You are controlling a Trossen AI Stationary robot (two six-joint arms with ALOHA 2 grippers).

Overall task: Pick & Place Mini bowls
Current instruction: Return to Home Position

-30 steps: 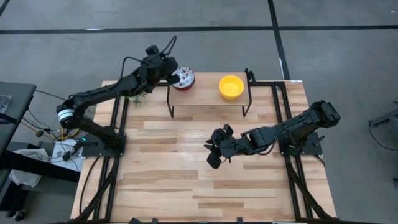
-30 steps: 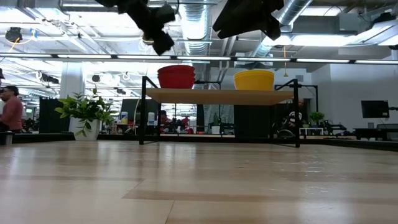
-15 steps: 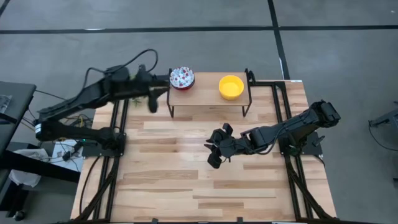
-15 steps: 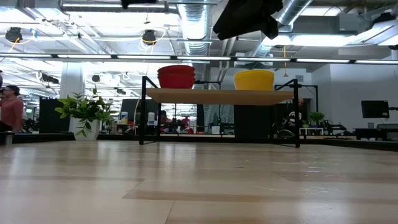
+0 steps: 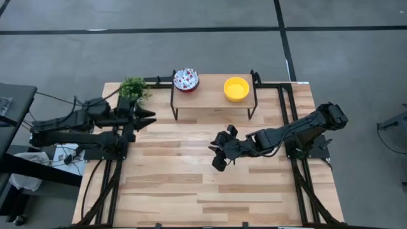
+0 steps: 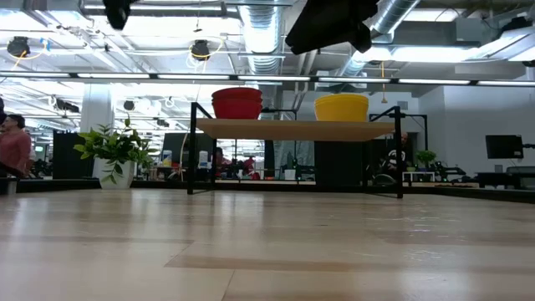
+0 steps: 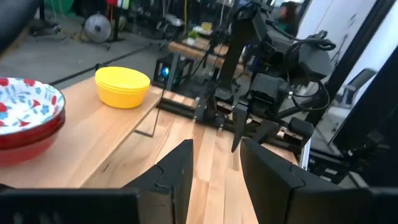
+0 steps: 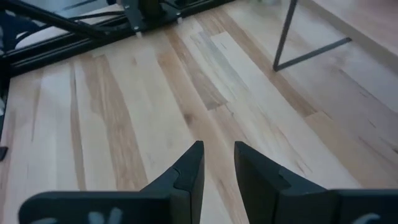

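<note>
A low shelf stands at the table's far middle. On its left end rests a floral mini bowl, white inside and red outside, nested in another. A stack of yellow mini bowls sits on the shelf's right end. My left gripper hovers open near the table's left edge, pointing level toward the right, with nothing between its fingers. Over the table's middle my right gripper hangs open and empty, tipped down at the wood.
A small potted plant stands at the far left corner, just beyond my left gripper. Bare wooden tabletop fills the near half. Black frame rails run along both sides. A person shows in the room behind.
My left gripper has drawn back from the floral bowl on the shelf toward the table's left and near edges, tipping up from pointing down to level. The floral bowl has stayed on the shelf.
</note>
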